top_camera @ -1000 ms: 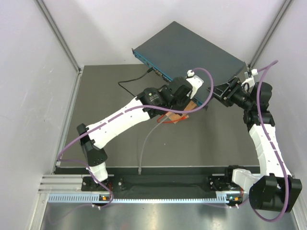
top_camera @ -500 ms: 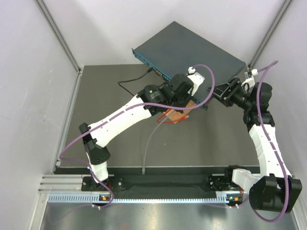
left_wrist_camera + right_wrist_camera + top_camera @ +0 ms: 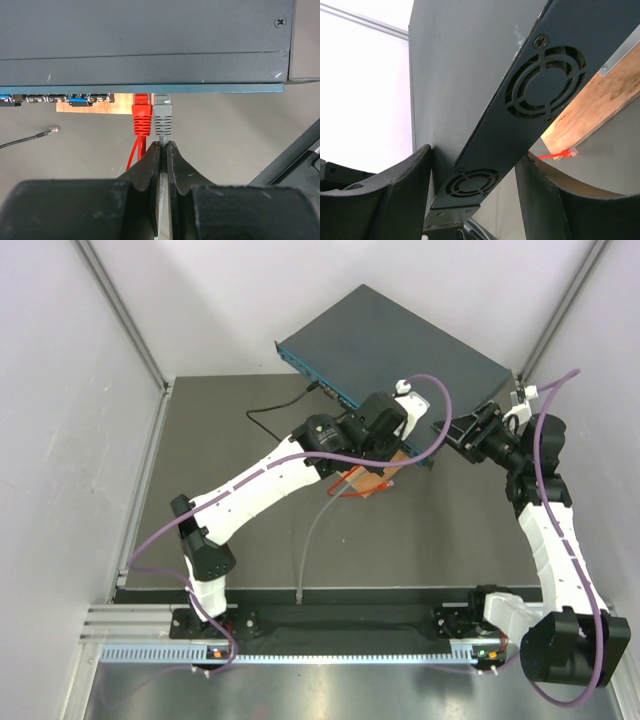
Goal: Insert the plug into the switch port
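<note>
- Plug (image 3: 141,119) sits in a port (image 3: 142,96), just ahead of left gripper (image 3: 163,144).
- Axis square to switch (image 3: 150,35) face, nose inward.
- Left gripper pinches grey cable (image 3: 308,540) (not red); right gripper (image 3: 474,156) clamps switch.

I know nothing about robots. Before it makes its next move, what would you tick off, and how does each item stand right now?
1. Red plug in the switch: ok, it looks seated; the latch is hidden.
2. Left jaws off the red cable: ok, they pinch the grey cable instead.
3. Grey plug fully in: cannot tell.
4. Switch held steady: ok, right jaws clamp its fan end.
5. Black plug out of the way: ok, it lies loose on the table.
</note>
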You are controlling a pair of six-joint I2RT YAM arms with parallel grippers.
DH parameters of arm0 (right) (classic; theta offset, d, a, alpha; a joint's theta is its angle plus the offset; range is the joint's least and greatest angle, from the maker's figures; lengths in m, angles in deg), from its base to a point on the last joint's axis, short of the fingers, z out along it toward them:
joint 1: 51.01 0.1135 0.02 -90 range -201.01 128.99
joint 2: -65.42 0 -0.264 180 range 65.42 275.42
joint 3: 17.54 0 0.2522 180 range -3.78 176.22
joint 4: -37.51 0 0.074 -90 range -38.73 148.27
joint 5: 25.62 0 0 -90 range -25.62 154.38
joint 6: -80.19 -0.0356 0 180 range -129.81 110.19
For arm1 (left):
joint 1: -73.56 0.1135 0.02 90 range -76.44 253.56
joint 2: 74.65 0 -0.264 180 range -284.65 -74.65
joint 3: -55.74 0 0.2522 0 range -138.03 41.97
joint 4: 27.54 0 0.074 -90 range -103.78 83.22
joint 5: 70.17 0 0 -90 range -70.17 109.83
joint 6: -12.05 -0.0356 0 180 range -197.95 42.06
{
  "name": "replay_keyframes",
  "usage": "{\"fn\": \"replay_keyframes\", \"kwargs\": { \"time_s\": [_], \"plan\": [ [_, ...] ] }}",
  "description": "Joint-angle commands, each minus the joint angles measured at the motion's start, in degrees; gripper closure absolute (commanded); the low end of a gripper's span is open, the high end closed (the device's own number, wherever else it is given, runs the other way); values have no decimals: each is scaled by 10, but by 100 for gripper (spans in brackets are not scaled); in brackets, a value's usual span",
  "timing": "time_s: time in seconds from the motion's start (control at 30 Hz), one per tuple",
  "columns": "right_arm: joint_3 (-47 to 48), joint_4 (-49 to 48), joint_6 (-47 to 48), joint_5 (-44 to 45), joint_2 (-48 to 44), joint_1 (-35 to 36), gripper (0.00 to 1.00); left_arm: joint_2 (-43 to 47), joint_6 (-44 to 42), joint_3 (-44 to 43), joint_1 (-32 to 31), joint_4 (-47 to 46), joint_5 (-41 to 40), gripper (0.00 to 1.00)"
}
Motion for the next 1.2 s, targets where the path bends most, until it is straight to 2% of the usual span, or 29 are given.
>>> {"fn": "replay_keyframes", "kwargs": {
  "time_s": [0.0, 0.33, 0.53, 0.7, 0.93, 1.17],
  "plan": [
    [-10, -23, 46, -24, -14, 33, 100, -12, -11, -29, 10, -114, -15, 100],
    [-6, -21, 51, -29, -6, 33, 100, -16, -22, -29, 22, -139, -11, 100],
    [11, -21, 57, -34, 2, 33, 100, 20, -29, 18, 31, -168, -15, 100],
    [-6, -29, 47, -32, -6, 37, 100, -5, -32, -25, 35, -170, -5, 100],
    [-16, -33, 43, -33, -13, 43, 100, -28, -22, -35, 35, -195, 8, 100],
    [-6, -30, 51, -37, -4, 44, 100, -31, -28, -50, 36, -177, 23, 100]
  ]
}}
